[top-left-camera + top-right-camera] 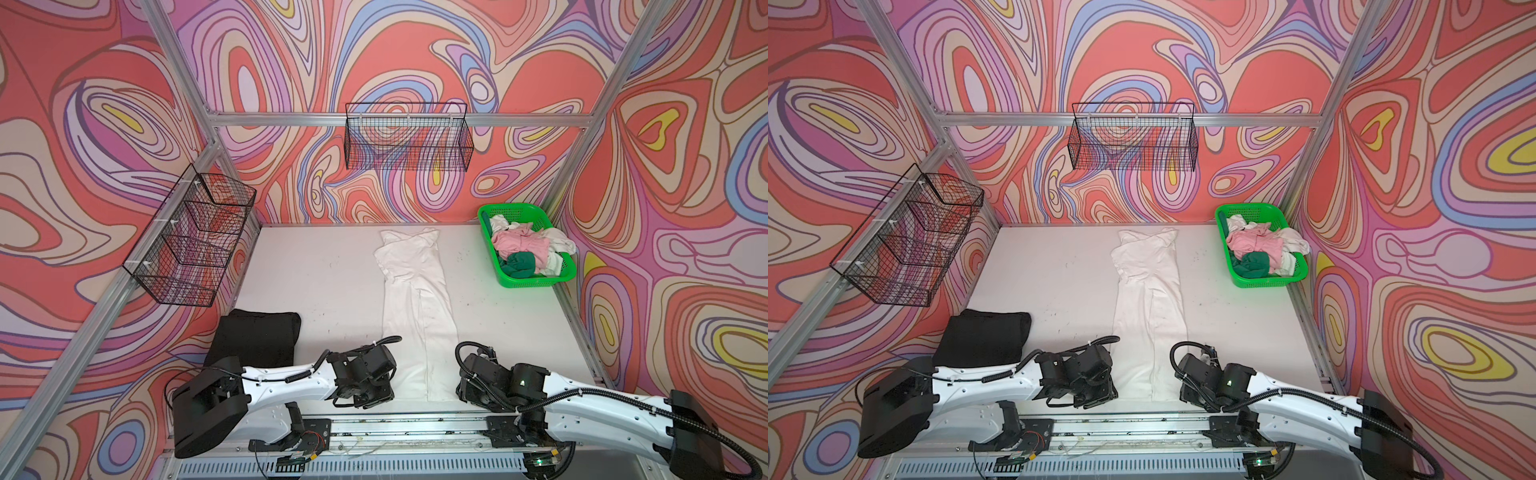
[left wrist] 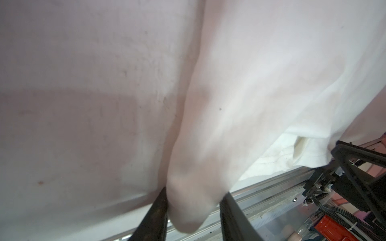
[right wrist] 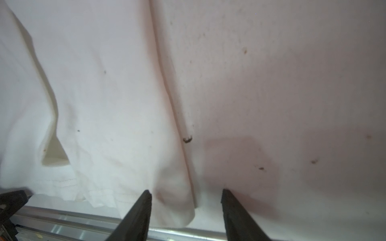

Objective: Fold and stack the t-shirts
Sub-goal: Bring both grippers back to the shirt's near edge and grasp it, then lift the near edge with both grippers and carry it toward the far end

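We see the off-white shirt [image 1: 417, 307] long and flat, its near corners between both grippers' part-open fingers, left gripper [image 2: 194, 200], right gripper [image 3: 186, 198], bare table [image 1: 324, 270] beside, green basket [image 1: 540, 282] full of shirts.

Both arms reach low and inward from the near rail, the left gripper [image 2: 194, 200] and right gripper [image 3: 186, 200] each with fingers parted around a corner of the off-white t-shirt [image 1: 417, 316].
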`<action>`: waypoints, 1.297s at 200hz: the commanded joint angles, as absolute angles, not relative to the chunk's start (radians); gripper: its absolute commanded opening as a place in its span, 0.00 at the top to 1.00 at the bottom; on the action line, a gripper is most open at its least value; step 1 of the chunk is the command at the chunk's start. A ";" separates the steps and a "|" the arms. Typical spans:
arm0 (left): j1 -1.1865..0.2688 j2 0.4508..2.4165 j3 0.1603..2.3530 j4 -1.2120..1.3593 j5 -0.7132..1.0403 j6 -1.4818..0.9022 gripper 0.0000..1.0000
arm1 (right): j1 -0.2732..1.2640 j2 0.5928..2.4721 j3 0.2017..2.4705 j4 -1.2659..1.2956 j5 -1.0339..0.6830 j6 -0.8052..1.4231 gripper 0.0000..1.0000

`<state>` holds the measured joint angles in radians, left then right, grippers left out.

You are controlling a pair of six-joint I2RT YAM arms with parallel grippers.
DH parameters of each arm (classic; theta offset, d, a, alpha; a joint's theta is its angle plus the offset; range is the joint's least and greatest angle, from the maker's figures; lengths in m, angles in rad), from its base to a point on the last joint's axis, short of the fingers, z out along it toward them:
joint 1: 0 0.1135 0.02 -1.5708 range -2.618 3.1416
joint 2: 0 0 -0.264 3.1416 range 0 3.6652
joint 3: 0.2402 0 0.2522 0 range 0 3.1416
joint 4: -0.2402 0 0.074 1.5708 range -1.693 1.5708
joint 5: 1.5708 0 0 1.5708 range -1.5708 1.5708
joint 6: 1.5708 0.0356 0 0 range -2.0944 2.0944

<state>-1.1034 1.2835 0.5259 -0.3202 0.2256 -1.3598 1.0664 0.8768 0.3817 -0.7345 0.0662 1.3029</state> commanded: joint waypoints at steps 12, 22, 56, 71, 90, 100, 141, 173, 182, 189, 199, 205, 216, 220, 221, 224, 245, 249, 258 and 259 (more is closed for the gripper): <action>-1.109 1.337 0.458 -0.393 0.186 -1.376 0.62 | 1.090 0.909 0.364 -0.697 0.084 1.367 0.49; -1.109 1.339 0.459 -0.393 0.185 -1.376 0.64 | 1.092 0.914 0.364 -0.687 0.081 1.367 0.54; -1.109 1.326 0.470 -0.417 0.172 -1.364 0.72 | 1.125 0.944 0.377 -0.680 0.096 1.382 0.65; -1.109 1.319 0.481 -0.432 0.162 -1.357 0.78 | 1.131 0.950 0.379 -0.678 0.097 1.386 0.69; -1.110 1.313 0.488 -0.438 0.158 -1.353 0.85 | 1.131 0.939 0.378 -0.682 0.104 1.388 0.77; -1.109 1.312 0.487 -0.437 0.159 -1.354 0.90 | 1.131 0.932 0.383 -0.691 0.111 1.388 0.79; -1.110 1.282 0.495 -0.447 0.163 -1.359 1.00 | 1.131 0.921 0.420 -0.719 0.141 1.374 0.94; -1.110 1.225 0.548 -0.512 0.142 -1.360 1.00 | 1.131 0.916 0.470 -0.749 0.164 1.358 1.00; -1.110 1.204 0.556 -0.527 0.138 -1.364 1.00 | 1.131 0.912 0.490 -0.767 0.178 1.349 1.00; -1.111 1.188 0.566 -0.540 0.130 -1.368 1.00 | 1.132 0.909 0.507 -0.780 0.188 1.345 1.00; -1.111 1.163 0.587 -0.566 0.117 -1.368 1.00 | 1.131 0.905 0.530 -0.796 0.204 1.335 1.00; -1.111 1.153 0.602 -0.584 0.107 -1.367 1.00 | 1.131 0.904 0.544 -0.801 0.211 1.328 1.00; -1.111 1.136 0.629 -0.610 0.099 -1.365 1.00 | 1.131 0.908 0.571 -0.809 0.226 1.317 1.00; -1.110 1.131 0.640 -0.618 0.098 -1.364 1.00 | 1.131 0.910 0.582 -0.812 0.232 1.314 1.00; -1.110 1.129 0.642 -0.619 0.097 -1.364 1.00 | 1.131 0.911 0.583 -0.814 0.233 1.312 1.00; -1.111 1.126 0.650 -0.627 0.094 -1.363 1.00 | 1.131 0.914 0.591 -0.816 0.238 1.311 1.00; -1.109 1.102 0.704 -0.697 0.051 -1.353 1.00 | 1.131 0.932 0.645 -0.836 0.272 1.286 1.00; -1.109 1.096 0.713 -0.707 0.040 -1.351 1.00 | 1.131 0.935 0.657 -0.842 0.284 1.284 1.00; -1.105 1.085 0.734 -0.728 0.014 -1.344 1.00 | 1.130 0.940 0.677 -0.851 0.305 1.273 1.00; -1.104 1.084 0.736 -0.730 0.012 -1.343 1.00 | 1.130 0.940 0.680 -0.851 0.308 1.271 1.00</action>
<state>-1.1065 1.1164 0.6804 -0.5949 0.1028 -1.3540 1.1271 0.9276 0.6209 -0.7910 0.2161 1.2972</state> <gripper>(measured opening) 0.060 0.049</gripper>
